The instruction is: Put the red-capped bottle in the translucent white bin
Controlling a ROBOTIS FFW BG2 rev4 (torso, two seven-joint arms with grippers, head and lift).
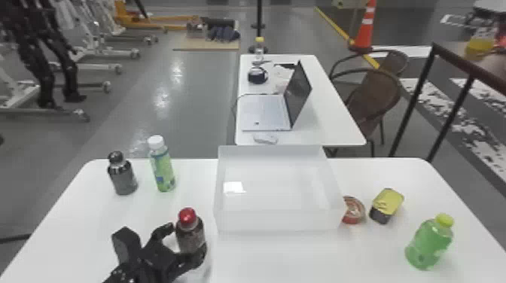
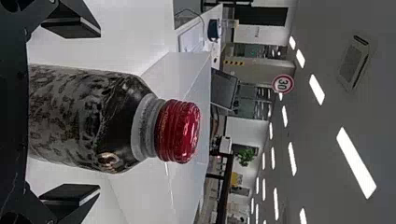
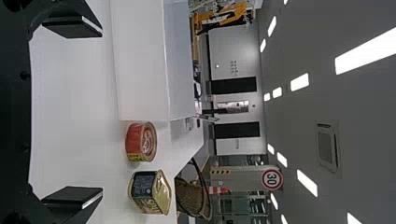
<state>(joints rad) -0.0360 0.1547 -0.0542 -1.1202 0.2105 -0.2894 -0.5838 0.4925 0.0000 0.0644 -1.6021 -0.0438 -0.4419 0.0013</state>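
Bottle with a red cap (image 1: 191,241) stands upright just left of the bin (image 1: 276,221), beside its near left corner. My left claw (image 1: 183,241) is open around it, one finger to each side, with gaps between the bottle and both fingers in the left wrist view. The bin, translucent and white, sits on the white desk (image 1: 301,257). My right claw (image 3: 102,113) is open too, on the near side of the bin, its fingers well apart.

Left of the bin and farther off than the red-capped bottle, I see a white-capped green bottle (image 1: 163,171) and, to the left of that, a dark bottle (image 1: 124,180). Just beside the bin's right wall is a round red tin (image 1: 354,210); a yellow-topped tin (image 1: 388,203) comes next. Farther right of the bin and nearer me stands a green bottle with a yellow-green cap (image 1: 429,244). Behind the bin, a second table (image 1: 331,126) carries a mouse (image 1: 265,138) and an open laptop (image 1: 263,109).
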